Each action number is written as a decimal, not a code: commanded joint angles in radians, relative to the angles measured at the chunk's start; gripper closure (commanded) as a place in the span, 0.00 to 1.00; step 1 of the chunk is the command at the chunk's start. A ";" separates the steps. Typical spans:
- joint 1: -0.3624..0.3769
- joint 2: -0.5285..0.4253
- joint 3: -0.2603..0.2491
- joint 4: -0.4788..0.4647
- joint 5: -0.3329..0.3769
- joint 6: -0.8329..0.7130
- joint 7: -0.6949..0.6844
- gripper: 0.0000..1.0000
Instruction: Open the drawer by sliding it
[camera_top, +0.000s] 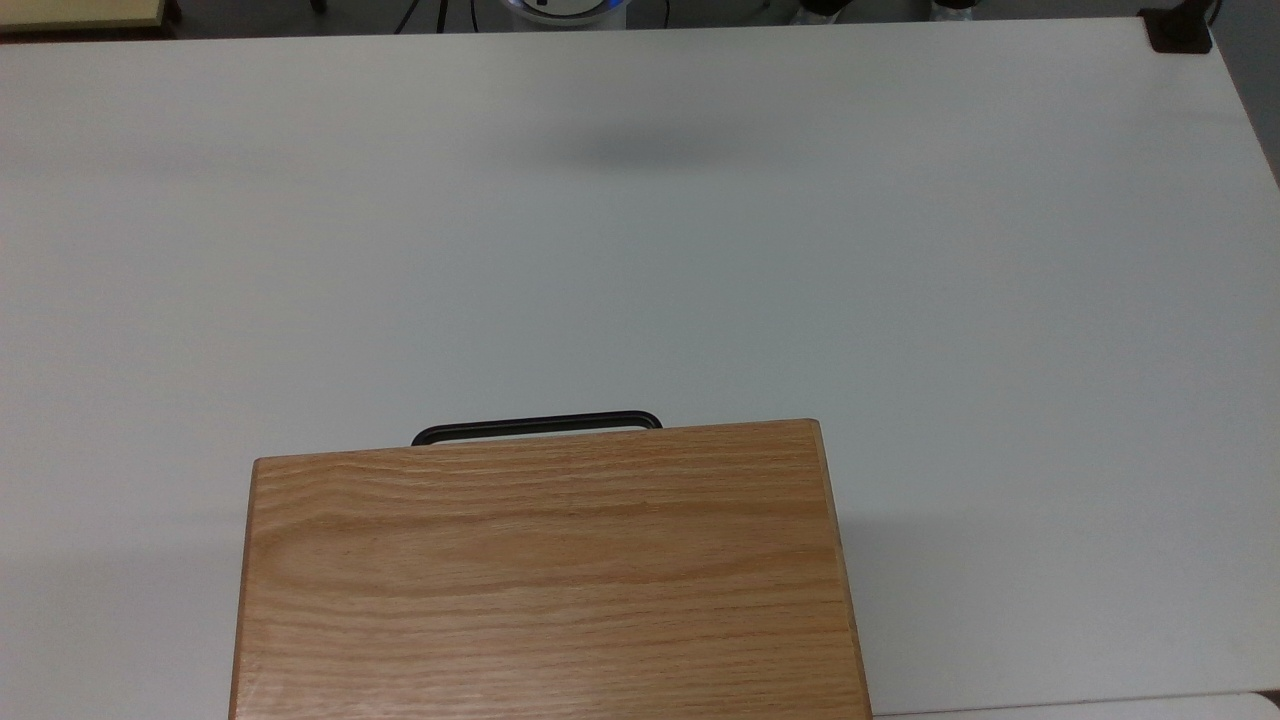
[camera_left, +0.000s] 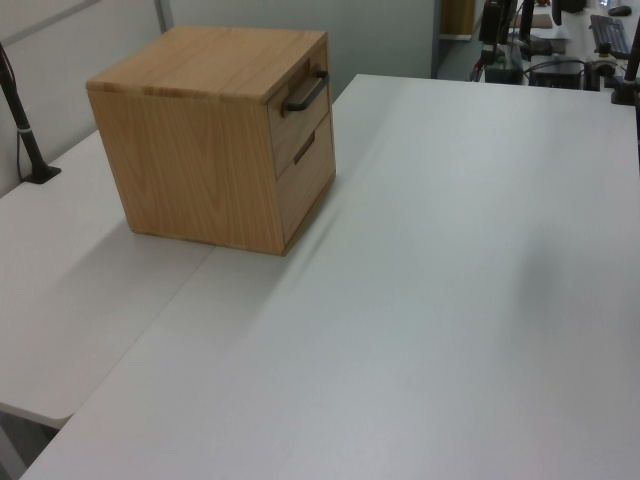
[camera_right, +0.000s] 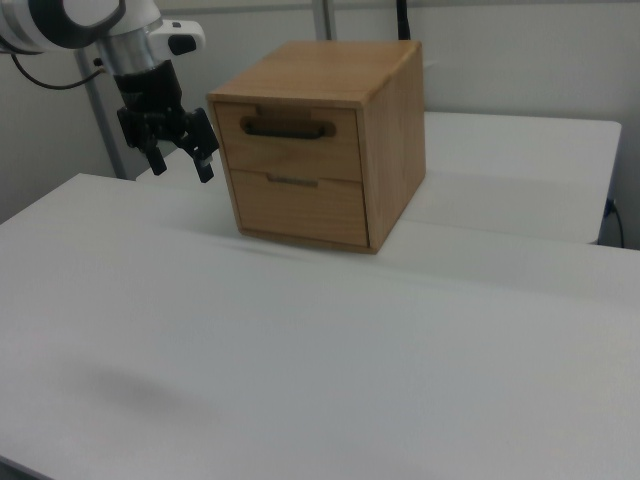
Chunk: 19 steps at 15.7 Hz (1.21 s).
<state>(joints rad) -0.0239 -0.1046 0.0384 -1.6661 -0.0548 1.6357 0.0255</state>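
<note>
So far nothing done | drawer sat flush, shut | gripper hung clear, fingers spread | grasping handle, pulling remained

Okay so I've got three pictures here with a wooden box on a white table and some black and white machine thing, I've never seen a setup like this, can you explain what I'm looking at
These are three camera views of one moment. The machine is a robot arm; its black gripper appears in the right view, hanging in the air to the right view's left of the box, jaws apart and holding nothing. The box is a small oak cabinet standing on a white table. Its upper drawer has a long black handle and is shut. The top view looks straight down, so you see the cabinet's top and the handle poking out past its edge. The left view shows the cabinet from the side, with its handle.
</note>
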 joint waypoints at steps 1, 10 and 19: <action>0.006 -0.006 -0.003 -0.015 0.023 0.027 -0.021 0.00; 0.006 -0.003 -0.003 -0.015 0.023 0.029 -0.022 0.00; -0.005 0.029 -0.005 0.031 0.058 0.078 0.150 0.00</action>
<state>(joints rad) -0.0255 -0.0877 0.0382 -1.6602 -0.0476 1.6612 0.0325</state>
